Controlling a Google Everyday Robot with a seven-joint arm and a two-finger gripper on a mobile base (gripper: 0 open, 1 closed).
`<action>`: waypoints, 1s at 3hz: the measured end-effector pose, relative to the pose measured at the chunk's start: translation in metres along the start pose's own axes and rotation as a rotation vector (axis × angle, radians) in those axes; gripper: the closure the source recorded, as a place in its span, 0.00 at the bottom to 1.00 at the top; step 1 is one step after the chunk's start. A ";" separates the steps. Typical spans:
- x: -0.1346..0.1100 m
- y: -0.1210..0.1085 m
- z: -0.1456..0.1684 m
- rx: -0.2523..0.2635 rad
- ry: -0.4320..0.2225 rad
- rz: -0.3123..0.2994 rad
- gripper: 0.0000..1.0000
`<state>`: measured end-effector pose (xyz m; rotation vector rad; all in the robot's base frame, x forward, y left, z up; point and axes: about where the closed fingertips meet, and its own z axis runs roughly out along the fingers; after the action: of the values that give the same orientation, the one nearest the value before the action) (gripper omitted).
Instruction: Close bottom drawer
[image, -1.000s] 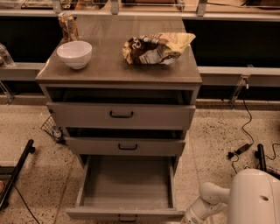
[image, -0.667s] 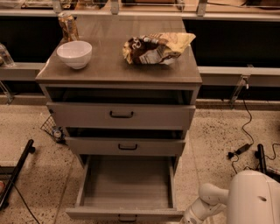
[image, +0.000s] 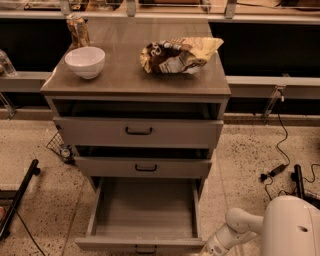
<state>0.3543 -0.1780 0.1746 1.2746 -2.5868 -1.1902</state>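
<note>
The bottom drawer (image: 145, 207) of the grey-brown cabinet is pulled far out toward me and its inside is empty. Its front panel (image: 140, 244) lies at the frame's bottom edge, with the black handle (image: 145, 249) just wholly in view. The middle drawer (image: 145, 167) and the top drawer (image: 137, 131) above it stand slightly out. My white arm (image: 235, 232) reaches down at the bottom right, beside the drawer's right front corner. The gripper itself is below the frame edge and out of view.
A white bowl (image: 85, 61), a can (image: 78, 30) and a crumpled snack bag (image: 177, 54) sit on the cabinet top. Black cables and a plug (image: 275, 170) lie on the speckled floor at right. A black bar (image: 17, 197) lies on the floor at left.
</note>
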 end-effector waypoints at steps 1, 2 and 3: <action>-0.008 0.000 0.003 0.000 -0.015 -0.004 1.00; -0.032 0.002 0.010 -0.004 -0.037 -0.038 1.00; -0.046 0.004 0.016 -0.009 -0.050 -0.059 1.00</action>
<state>0.3777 -0.1350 0.1796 1.3453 -2.5922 -1.2578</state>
